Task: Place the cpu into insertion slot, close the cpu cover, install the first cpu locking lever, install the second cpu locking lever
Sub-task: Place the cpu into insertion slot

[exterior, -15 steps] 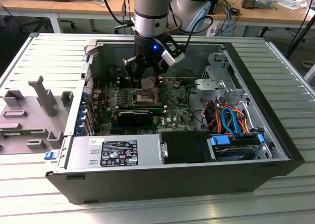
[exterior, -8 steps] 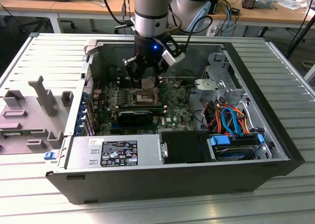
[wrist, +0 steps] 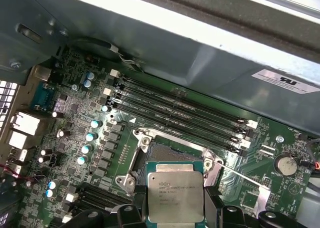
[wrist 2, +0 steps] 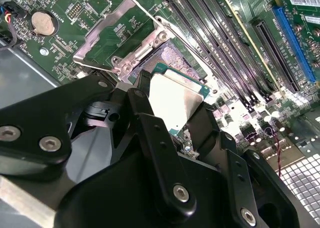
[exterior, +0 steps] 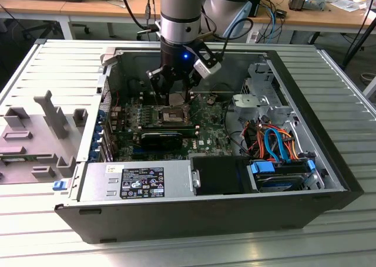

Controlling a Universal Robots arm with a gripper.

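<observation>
Within the gripper point(wrist 2: 172, 107), its fingers clamped on the chip's edges, the cpu point(wrist: 175, 195) hangs; just below lies the bare slot point(wrist: 162, 155); beyond it, the cover point(wrist 2: 112, 32) stands swung open.

Matt silver metal cpu point(wrist: 175, 196)

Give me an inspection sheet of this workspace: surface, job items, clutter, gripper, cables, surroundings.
Surface: slatted metal table carrying an open computer case.
Job's things: the cpu held over the insertion slot, not seated; the cpu cover swung open.
Clutter: grey moulded fixture on the table at the exterior view's left.
Gripper: gripper shut on the cpu.
Cables: orange and blue cables inside the case, apart from the slot.
Surroundings: wooden desks behind the table.
</observation>
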